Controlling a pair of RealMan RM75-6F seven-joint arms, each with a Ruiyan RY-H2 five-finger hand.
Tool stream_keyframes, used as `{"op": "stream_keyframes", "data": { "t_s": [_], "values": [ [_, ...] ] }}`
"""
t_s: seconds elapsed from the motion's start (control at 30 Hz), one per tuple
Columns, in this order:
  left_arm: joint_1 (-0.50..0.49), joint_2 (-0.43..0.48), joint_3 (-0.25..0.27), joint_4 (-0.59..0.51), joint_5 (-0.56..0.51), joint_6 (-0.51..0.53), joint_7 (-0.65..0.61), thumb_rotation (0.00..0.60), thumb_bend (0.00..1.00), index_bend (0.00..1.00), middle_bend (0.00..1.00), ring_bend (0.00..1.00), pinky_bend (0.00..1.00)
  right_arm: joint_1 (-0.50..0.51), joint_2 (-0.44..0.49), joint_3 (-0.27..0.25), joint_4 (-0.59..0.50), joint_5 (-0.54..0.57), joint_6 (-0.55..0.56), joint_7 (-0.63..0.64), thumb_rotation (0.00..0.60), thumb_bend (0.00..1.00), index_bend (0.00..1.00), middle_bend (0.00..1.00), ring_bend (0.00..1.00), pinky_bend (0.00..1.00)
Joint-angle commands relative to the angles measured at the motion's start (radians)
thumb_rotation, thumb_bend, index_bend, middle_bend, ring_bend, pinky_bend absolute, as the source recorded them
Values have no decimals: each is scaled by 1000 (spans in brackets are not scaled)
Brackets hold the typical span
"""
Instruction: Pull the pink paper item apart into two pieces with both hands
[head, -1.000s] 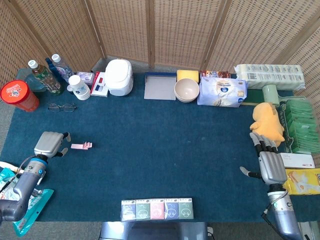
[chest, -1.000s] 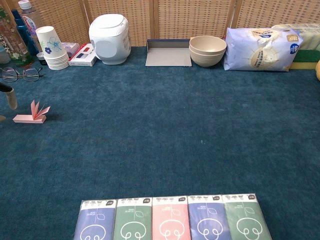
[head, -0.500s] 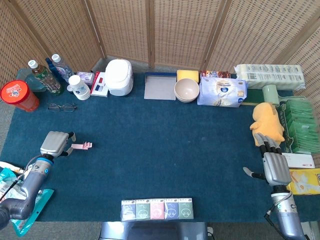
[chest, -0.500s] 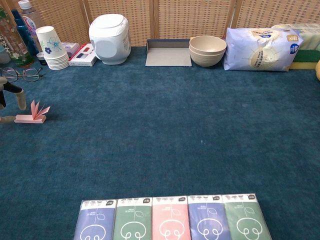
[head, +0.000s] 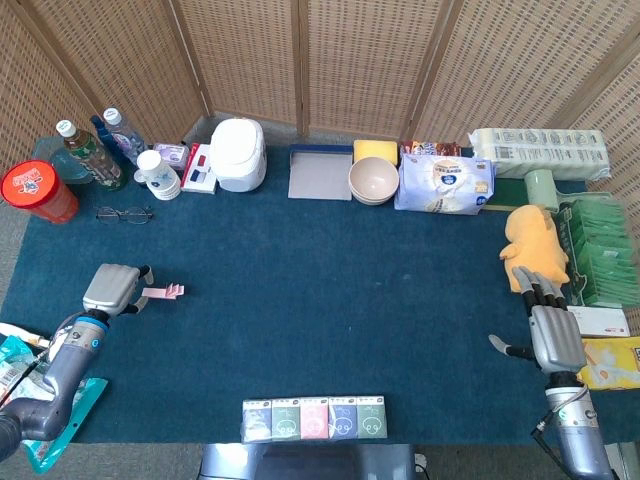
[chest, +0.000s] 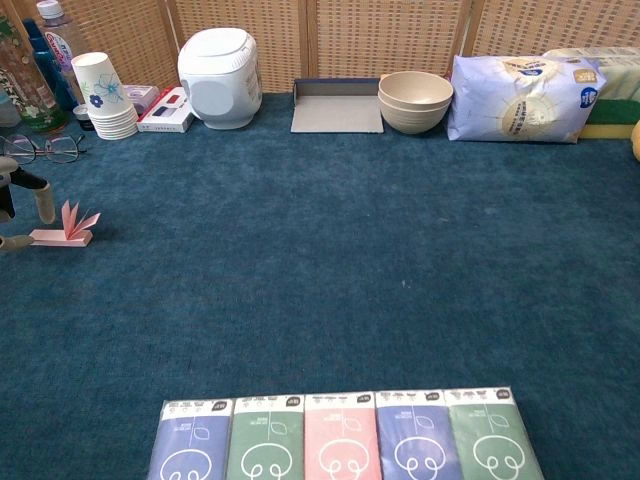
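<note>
At the left of the frame, the left hand (head: 112, 288) spreads beside the pink paper item (head: 163, 292); pinch 1 end firmly. The right hand (head: 553, 335), splayed, holds nothing.

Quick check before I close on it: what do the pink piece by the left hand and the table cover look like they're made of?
Pink paper item: thin matte paper by the look, with folded flaps standing up in the chest view, no shine. Table cover: dark teal fabric, probably short-pile carpet or felt, with a fuzzy mottled texture and no gloss. The left hand is right beside the paper; contact unclear.
</note>
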Motion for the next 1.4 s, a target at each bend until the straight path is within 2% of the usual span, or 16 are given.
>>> {"op": "stream_keyframes", "data": {
  "t_s": [0.03, 0.77, 1.1, 1.23, 1.4],
  "values": [
    [0, -3, 2, 2, -1, -1, 3, 600, 305, 426, 1000, 1000, 1000, -1, 0, 0, 2, 1, 0, 1, 559, 89, 0, 24, 0, 98],
    [-9, -18, -3, 3, -30, -19, 47, 600, 305, 458, 1000, 1000, 1000, -10, 4, 0, 8, 6, 2, 22, 558, 89, 0, 24, 0, 106],
    [-14, -12, -3, -10, -49, -33, 80, 600, 309, 537, 1000, 1000, 1000, -18, 8, 0, 10, 6, 7, 42, 559, 89, 0, 24, 0, 106],
    [-17, -2, -4, -25, -58, -42, 92, 600, 352, 569, 1000, 1000, 1000, -20, 11, 1, 8, 2, 10, 52, 558, 89, 0, 24, 0, 106],
    [-34, 57, -5, -87, -27, -37, 93, 600, 383, 610, 1000, 1000, 1000, -18, 11, 3, 2, -9, 9, 70, 559, 89, 0, 32, 0, 110]
  ]
}}
